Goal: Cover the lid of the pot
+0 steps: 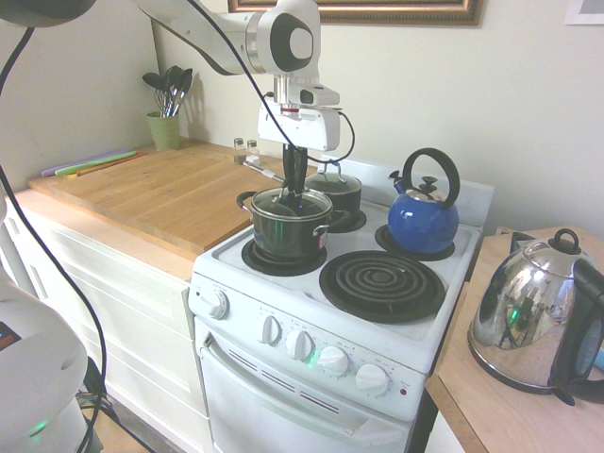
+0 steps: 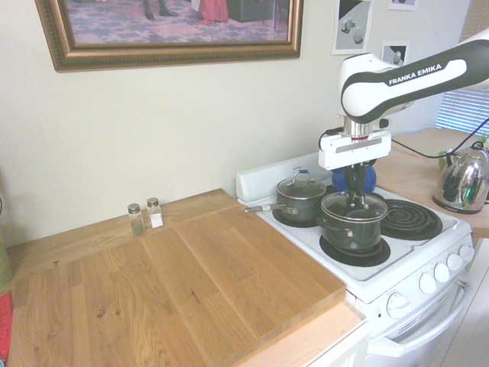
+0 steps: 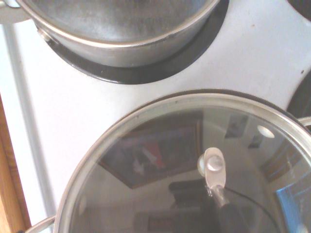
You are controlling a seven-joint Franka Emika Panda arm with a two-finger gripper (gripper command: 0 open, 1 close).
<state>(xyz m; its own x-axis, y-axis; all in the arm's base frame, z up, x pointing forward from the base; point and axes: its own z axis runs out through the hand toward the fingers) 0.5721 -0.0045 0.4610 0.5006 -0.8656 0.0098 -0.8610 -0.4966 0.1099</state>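
Note:
The dark pot stands on the stove's front burner nearest the wooden counter. The clear glass lid lies level on the pot's metal rim. My gripper points straight down over the lid's centre, with its fingers shut on the small knob. In the wrist view the glass fills the lower half and mirrors the room.
A smaller lidded pot sits just behind, a blue kettle on the back burner, and a bare coil burner beside the pot. A chrome kettle stands on the far counter. The wooden counter holds two shakers.

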